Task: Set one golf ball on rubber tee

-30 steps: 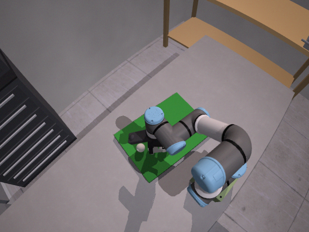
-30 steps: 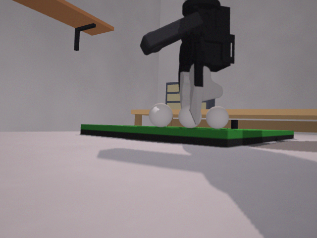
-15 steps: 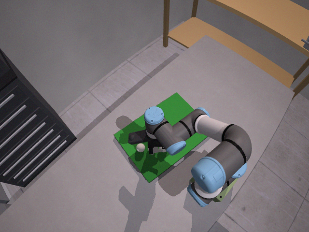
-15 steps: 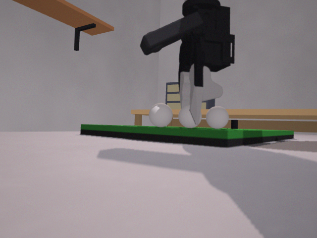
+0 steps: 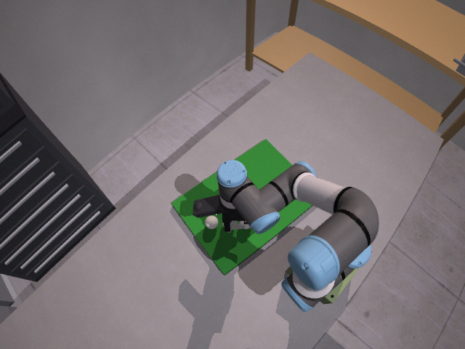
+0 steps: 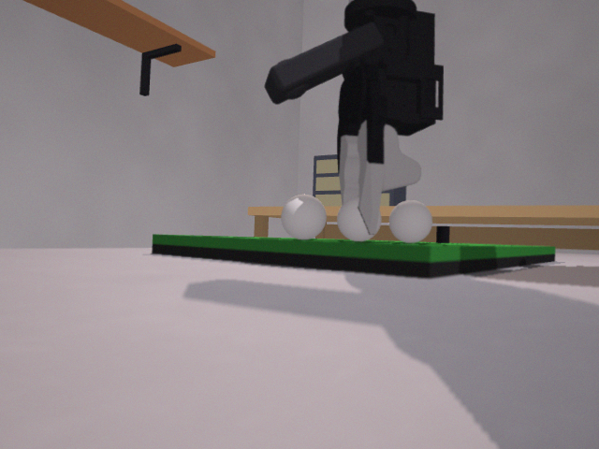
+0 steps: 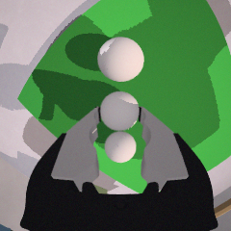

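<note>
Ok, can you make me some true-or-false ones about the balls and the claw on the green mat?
1. Three golf balls sit in a row on the green mat. True.
2. The claw is shut on the middle ball. True.
3. The middle ball is lifted high above the mat. False: it is level with the left ball and the right ball, down at the mat.
4. The claw is wide open. False: its grey fingers press on both sides of the middle ball.
5. A ball already sits on the tee. False: no ball is on a tee, and the tee does not show in any view.
</note>
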Robot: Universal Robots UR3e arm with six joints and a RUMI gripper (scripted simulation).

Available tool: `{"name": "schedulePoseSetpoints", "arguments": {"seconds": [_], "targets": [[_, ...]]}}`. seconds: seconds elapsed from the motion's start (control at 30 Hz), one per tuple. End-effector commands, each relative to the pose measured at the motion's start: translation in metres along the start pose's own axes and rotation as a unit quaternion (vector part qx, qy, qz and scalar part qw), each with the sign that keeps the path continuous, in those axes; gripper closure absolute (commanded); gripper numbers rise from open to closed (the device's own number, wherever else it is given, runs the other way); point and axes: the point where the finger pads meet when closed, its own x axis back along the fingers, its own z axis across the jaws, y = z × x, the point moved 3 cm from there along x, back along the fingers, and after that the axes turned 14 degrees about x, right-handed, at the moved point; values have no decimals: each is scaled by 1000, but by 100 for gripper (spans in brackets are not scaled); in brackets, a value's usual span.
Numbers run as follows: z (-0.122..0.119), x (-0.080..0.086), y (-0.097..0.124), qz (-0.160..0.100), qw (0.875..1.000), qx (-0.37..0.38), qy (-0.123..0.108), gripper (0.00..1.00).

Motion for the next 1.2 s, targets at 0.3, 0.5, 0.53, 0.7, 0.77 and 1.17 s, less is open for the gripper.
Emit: {"name": "schedulePoseSetpoints", "arguments": {"seconds": [0.3, 0.5, 0.53, 0.7, 0.77, 1.17], "targets": [[2, 11, -1, 1, 1000, 0, 1, 100], [2, 29, -1, 1, 1000, 0, 1, 100], [2, 33, -1, 1, 1000, 0, 1, 100], [1, 50, 0, 1, 1000, 0, 1, 100], [1, 54, 0, 1, 1000, 0, 1, 100], [1, 93, 0, 1, 1000, 0, 1, 100]]}}
